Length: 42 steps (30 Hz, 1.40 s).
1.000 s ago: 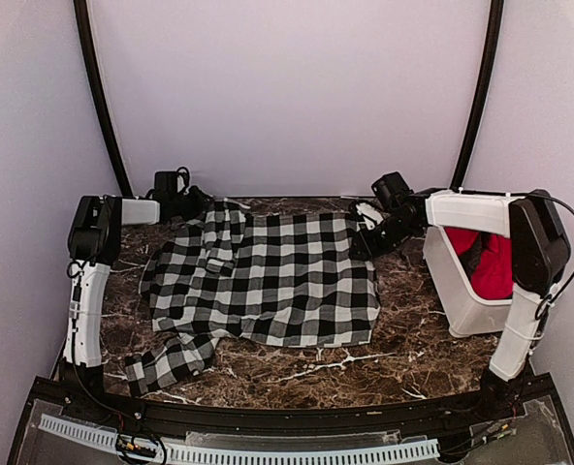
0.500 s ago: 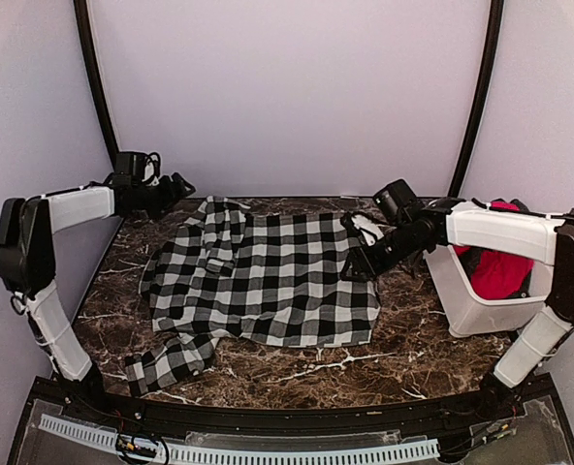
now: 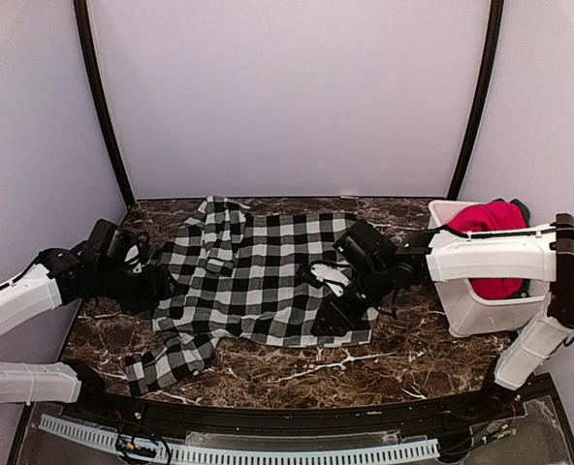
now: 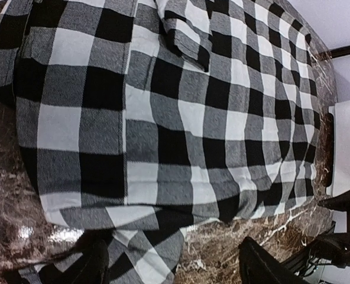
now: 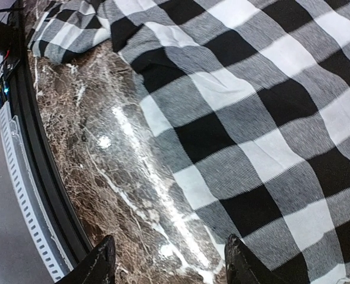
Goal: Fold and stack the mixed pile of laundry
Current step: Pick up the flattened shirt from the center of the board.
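- We see the left gripper [image 4: 181, 267] spread wide, empty, at the checked garment [image 4: 181, 118] side edge
- The right gripper [image 5: 169, 265] gapes empty over the hem; we should pinch low, together

We see the checked garment [image 3: 268, 276] as soft, matt woven cloth with fine ribbing. The table [image 3: 384, 363] looks like polished dark marble, glossy with glare spots. The bin [image 3: 466, 312] is smooth white plastic; the red garment [image 3: 489, 216], matt cloth.

The spread garment [image 3: 258, 271] lies on the desk's [image 3: 403, 358] middle; right of it stands the bin [image 3: 471, 310], the bundled garment [image 3: 495, 218] in it, seemingly heaped above its rim.
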Motion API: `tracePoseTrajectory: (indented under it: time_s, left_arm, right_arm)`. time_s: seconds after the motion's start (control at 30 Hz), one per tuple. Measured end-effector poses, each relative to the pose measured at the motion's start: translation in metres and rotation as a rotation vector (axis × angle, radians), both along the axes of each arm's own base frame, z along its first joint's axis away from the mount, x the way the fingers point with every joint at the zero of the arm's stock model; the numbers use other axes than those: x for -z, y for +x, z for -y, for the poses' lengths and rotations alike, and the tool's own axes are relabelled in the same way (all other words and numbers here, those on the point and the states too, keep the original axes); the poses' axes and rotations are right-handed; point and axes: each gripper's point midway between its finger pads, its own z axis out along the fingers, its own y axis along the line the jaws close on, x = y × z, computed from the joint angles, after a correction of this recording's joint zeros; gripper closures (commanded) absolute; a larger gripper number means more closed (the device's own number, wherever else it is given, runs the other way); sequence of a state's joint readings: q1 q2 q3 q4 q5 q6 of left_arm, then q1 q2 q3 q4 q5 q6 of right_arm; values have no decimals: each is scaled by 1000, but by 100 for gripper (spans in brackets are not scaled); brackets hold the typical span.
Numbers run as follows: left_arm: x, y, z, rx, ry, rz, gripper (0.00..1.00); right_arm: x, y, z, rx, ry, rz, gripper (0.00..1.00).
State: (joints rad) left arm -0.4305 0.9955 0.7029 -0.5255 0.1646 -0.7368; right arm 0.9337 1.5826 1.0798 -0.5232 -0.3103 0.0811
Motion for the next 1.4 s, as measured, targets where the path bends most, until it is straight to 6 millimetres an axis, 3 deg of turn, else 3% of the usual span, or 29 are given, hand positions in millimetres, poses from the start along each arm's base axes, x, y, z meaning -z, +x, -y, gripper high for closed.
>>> tracePoseTrajectory:
  time_s: [0.1, 0.2, 0.3, 0.4, 0.5, 0.6, 0.7, 0.87, 1.17, 1.3, 1.4]
  left_arm:
    - [-12, -26, 1, 8, 1, 3, 20]
    - [-14, -35, -9, -37, 38, -24, 10]
    - [-24, -26, -20, -106, 70, -38, 8]
    - [-41, -5, -44, -230, 22, -18, 8]
    - [-55, 10, -78, -352, -6, 17, 8]
    - [-72, 17, -92, -382, -20, 50, 7]
    - [-89, 24, -104, -400, -47, 88, 7]
    - [-86, 30, -117, -416, -76, 67, 7]
    - [-84, 32, -111, -370, -109, 55, 7]
    - [-85, 33, -113, -369, -112, 63, 7]
    - [-86, 35, -115, -371, -113, 70, 7]
  right_arm:
    - [-6, -10, -23, -62, 40, 44, 41]
    - [-18, -11, -58, -114, 99, 98, 41]
    - [-33, -6, -108, -167, 171, 158, 40]
    - [-47, -10, -162, -234, 244, 218, 39]
    - [-50, -30, -202, -313, 291, 244, 38]
    - [-42, -52, -231, -388, 312, 247, 38]
    - [-25, -70, -252, -444, 313, 239, 36]
    - [14, -88, -274, -507, 279, 230, 32]
    - [54, -76, -300, -523, 224, 284, 32]
    - [67, -73, -301, -535, 184, 311, 43]
    - [79, -76, -298, -550, 145, 319, 61]
